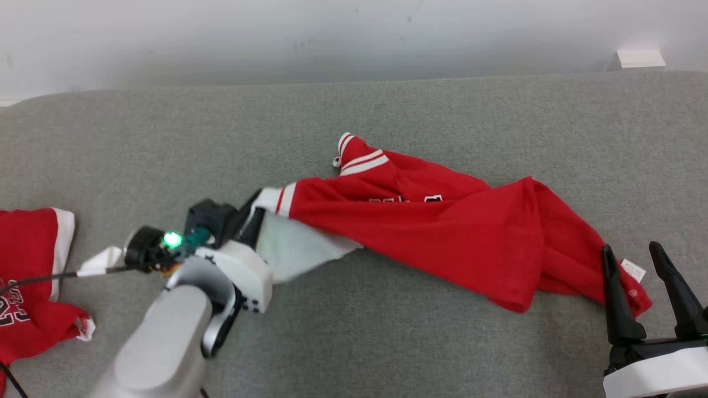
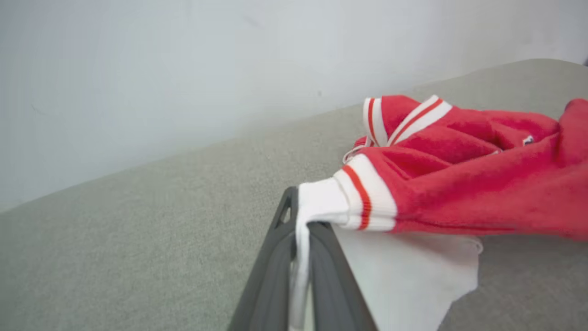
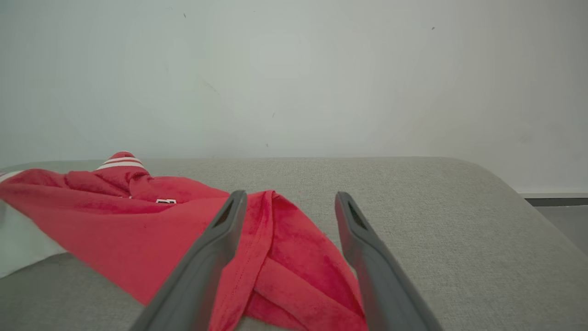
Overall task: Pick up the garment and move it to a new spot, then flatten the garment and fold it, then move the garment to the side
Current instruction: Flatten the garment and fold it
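1. Head view, nearest edge: the right gripper (image 1: 631, 253) stands at about 4 o'clock. Its two dark fingers are spread wide, tips toward 12 o'clock, with nothing held between them.
2. At about 7 o'clock the pale left forearm (image 1: 160, 342) leads up to the left gripper (image 1: 250, 216), which is clamped tight on the garment's white ribbed edge. In the left wrist view that white band is pinched at the tips of the left gripper (image 2: 301, 220), and a strip of it runs down between the closed fingers.
3. The garment (image 1: 420, 226) is red with white-and-red striped trim and lies crumpled on the grey padded surface (image 1: 387, 342). It stretches from the gripped edge at its 9 o'clock to bunched folds at its 4 o'clock, just beside the right gripper. A white inner panel shows below the gripped edge, and a small white tag (image 1: 633, 271) sits at the right end.
4. In the right wrist view the red folds of the garment (image 3: 138, 220) lie under the open right gripper (image 3: 290, 197). Whether a finger touches the cloth is hard to tell.
5. At 9 o'clock in the head view a second red garment (image 1: 27, 265) lies well apart, with a thin dark cable (image 1: 38, 278) across it.
6. Farthest, at 12 o'clock, the surface meets a pale wall (image 1: 332, 38), with a small white block (image 1: 640, 58) at 2 o'clock.
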### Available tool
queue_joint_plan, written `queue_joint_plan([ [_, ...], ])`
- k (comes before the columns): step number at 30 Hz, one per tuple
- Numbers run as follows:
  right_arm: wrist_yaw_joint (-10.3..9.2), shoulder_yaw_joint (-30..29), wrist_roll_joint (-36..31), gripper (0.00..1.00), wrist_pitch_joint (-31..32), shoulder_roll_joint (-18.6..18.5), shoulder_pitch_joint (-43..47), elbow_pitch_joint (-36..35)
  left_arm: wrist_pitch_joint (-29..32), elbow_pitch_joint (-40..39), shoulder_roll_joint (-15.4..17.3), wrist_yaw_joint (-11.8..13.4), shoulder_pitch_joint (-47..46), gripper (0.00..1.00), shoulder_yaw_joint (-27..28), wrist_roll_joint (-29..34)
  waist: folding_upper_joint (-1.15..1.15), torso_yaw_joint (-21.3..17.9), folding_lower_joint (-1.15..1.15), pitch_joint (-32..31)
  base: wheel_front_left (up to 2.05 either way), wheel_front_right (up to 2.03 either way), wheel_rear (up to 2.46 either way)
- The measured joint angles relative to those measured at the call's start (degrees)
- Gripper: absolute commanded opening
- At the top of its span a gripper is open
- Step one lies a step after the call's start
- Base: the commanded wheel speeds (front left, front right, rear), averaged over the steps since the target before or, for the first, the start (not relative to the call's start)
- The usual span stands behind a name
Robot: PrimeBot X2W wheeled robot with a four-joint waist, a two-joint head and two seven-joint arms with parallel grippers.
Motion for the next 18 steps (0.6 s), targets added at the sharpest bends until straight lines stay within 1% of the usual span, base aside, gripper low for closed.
queue_joint_plan([
  [4, 0.0, 0.0, 0.1, 1.0, 0.0, 0.0, 0.1, 0.3, 0.1, -4.9, 1.6, 2.1, -2.9, 0.0, 0.5, 1.3, 0.0, 0.7, 0.0, -0.5, 0.0, 0.0, 0.0],
  [7, 0.0, 0.1, 0.1, 1.0, 0.1, 0.0, 0.3, 0.4, 3.0, -9.6, 2.9, 3.5, -2.7, 0.0, -0.3, 2.5, 0.0, 1.2, 0.0, -0.7, 0.0, 0.0, 0.0],
  [9, 0.0, 0.3, 0.2, 1.0, 0.2, 0.0, 0.4, 0.4, 5.8, -12.9, 3.1, 4.1, 0.1, 0.0, -1.0, 2.7, 0.0, 1.1, 0.0, -0.8, 0.0, 0.0, 0.0],
  [11, 0.0, 0.3, 0.5, 1.0, 0.1, 0.0, 0.6, 0.6, 8.6, -15.1, 3.0, 4.5, 5.1, 0.0, -2.2, 1.8, 0.0, 1.0, 0.0, -0.7, 0.0, 0.0, 0.0],
  [14, 0.0, 0.1, 0.7, 1.0, 0.1, 0.0, 0.8, 0.8, 11.6, -16.7, 1.6, 5.0, 12.5, 0.0, -3.9, -0.7, 0.0, 0.8, 0.0, -0.6, 0.0, 0.0, 0.0],
  [16, 0.0, 0.0, 0.7, 1.0, 0.1, 0.0, 0.8, 0.9, 12.1, -16.9, 0.5, 5.3, 16.5, 0.0, -4.4, -2.8, 0.0, 0.8, 0.0, -0.6, 0.0, 0.0, 0.0],
  [18, 0.0, -0.4, 0.7, 1.0, 0.2, 0.0, 0.9, 0.9, 11.5, -16.9, -0.6, 5.5, 18.6, 0.0, -4.8, -3.8, 0.0, 1.0, 0.0, -0.6, 0.0, 0.0, 0.0],
])
